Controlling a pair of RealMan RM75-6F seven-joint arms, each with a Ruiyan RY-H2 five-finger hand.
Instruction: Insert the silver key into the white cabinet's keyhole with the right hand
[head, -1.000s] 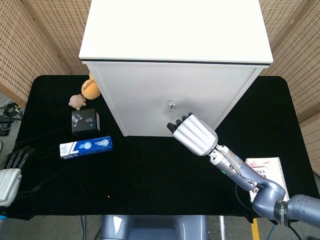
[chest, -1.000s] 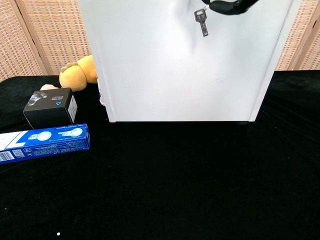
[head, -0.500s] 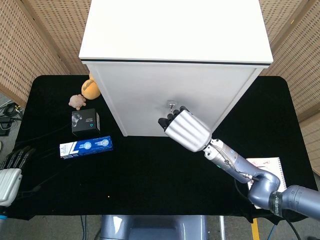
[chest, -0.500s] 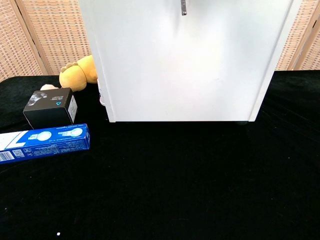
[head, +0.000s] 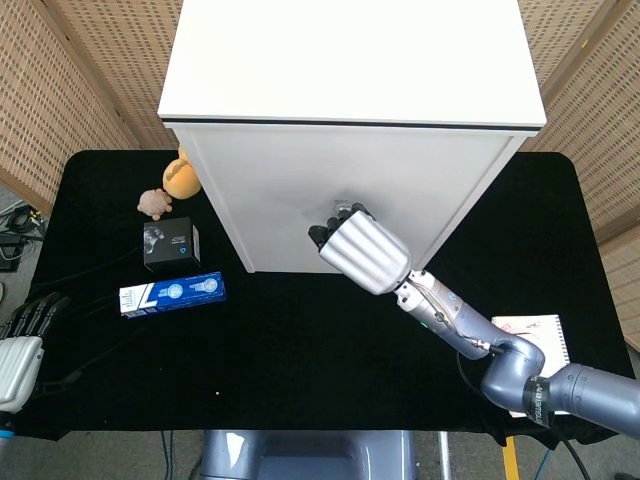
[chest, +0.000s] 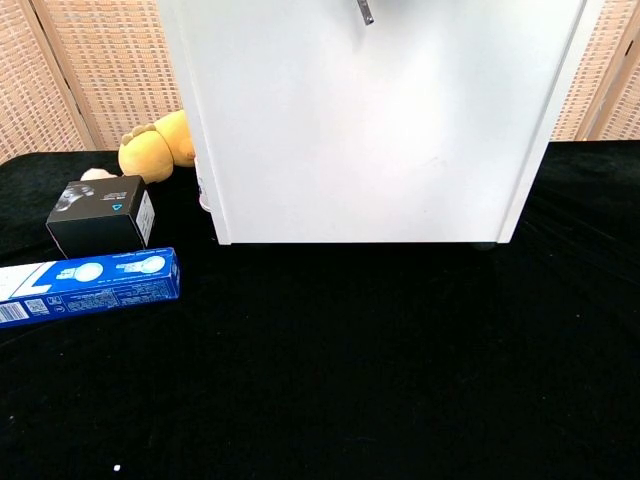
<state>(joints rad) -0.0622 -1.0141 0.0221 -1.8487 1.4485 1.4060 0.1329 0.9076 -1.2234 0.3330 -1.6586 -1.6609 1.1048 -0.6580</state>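
Note:
The white cabinet (head: 340, 190) stands at the back middle of the black table (head: 300, 350); its front fills the upper middle of the chest view (chest: 380, 130). My right hand (head: 362, 250) is raised against the cabinet front, its dark fingertips (head: 328, 230) at the keyhole, which they cover. It holds the silver key; only the key's lower tip (chest: 366, 11) shows, at the top edge of the chest view, close to the cabinet front. I cannot tell whether the key is inside the keyhole. My left hand (head: 18, 350) rests at the table's near left corner, holding nothing, fingers apart.
Left of the cabinet lie a yellow plush toy (head: 180, 177), a small brown toy (head: 154, 203), a black box (head: 170, 245) and a blue carton (head: 172, 293). A booklet (head: 545, 335) lies at the near right, beside my right forearm.
My right hand has risen and shifted left along the cabinet front until it covers the keyhole. The key went up with it, nearly out of the chest view. The left hand stayed still.

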